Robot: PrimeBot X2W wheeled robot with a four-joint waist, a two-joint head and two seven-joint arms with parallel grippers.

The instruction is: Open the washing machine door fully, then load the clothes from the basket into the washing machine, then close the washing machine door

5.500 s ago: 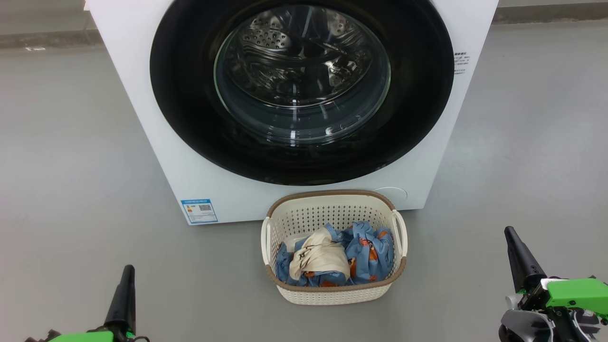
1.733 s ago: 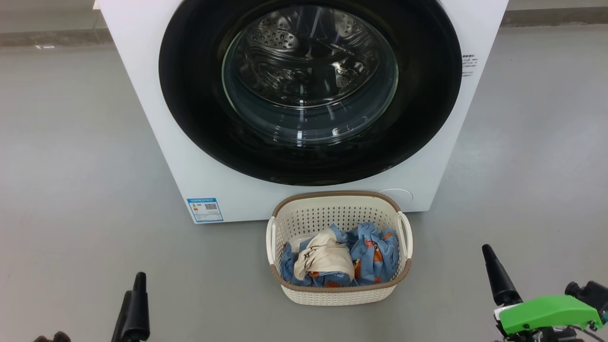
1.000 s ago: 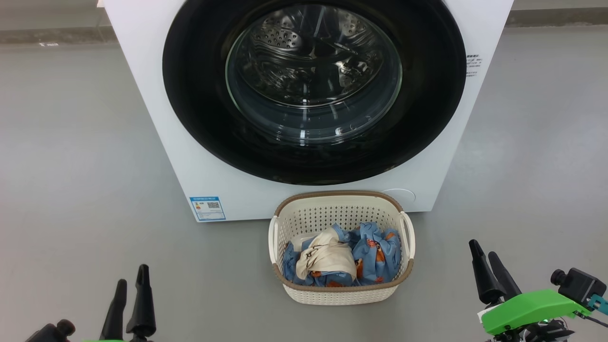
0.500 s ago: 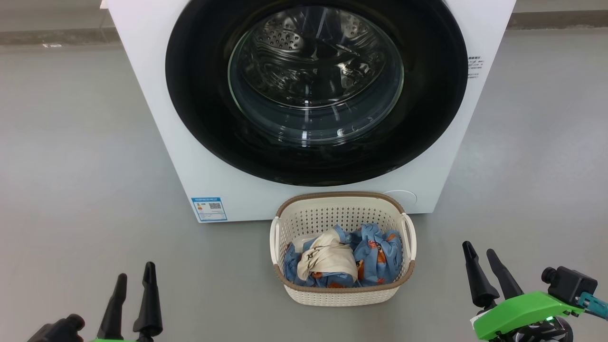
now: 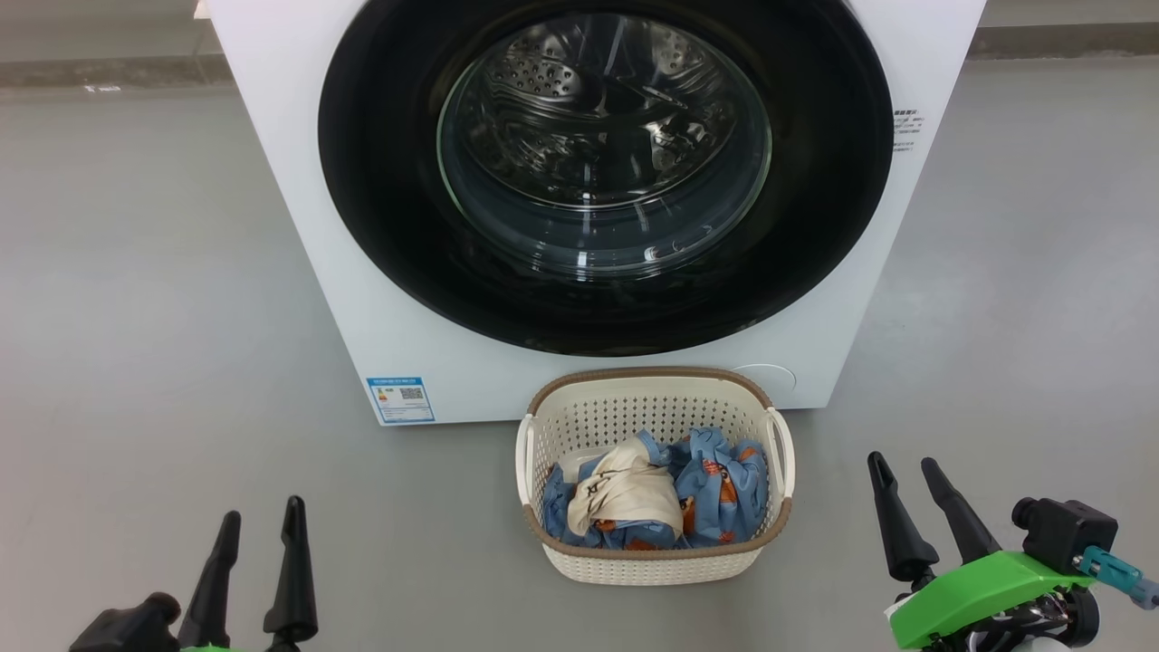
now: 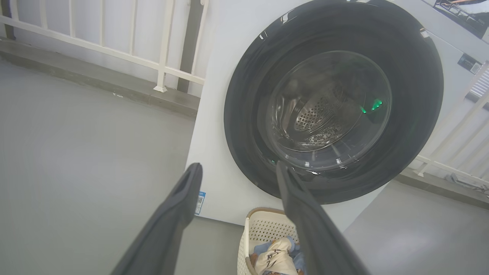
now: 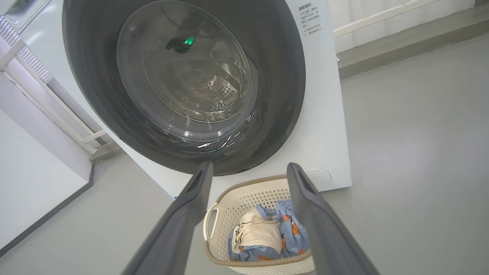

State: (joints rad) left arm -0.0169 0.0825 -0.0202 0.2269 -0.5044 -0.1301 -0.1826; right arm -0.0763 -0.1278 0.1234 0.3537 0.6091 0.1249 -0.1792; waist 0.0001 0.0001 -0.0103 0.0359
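Observation:
The white washing machine (image 5: 299, 226) stands ahead with its round black-rimmed door (image 5: 380, 181) closed; the steel drum shows through the glass. The door (image 6: 244, 126) also appears in the left wrist view, and the door (image 7: 282, 76) in the right wrist view. On the floor before the machine sits the cream basket (image 5: 652, 561) holding blue printed clothes (image 5: 724, 480) and a cream cloth (image 5: 625, 493). My left gripper (image 5: 261, 507) is open at the lower left, and my right gripper (image 5: 901, 457) is open at the lower right. Both stay apart from the basket and hold nothing.
Bare grey floor (image 5: 136, 317) lies on both sides of the machine. A white railing (image 6: 114, 38) and a low kerb run behind it on the left. A blue label sticker (image 5: 400, 399) and a round cap (image 5: 770, 376) mark the machine's lower front.
Both grippers went from shut to open and turned so both fingers show. The head camera shifted slightly, sliding the whole scene to the right.

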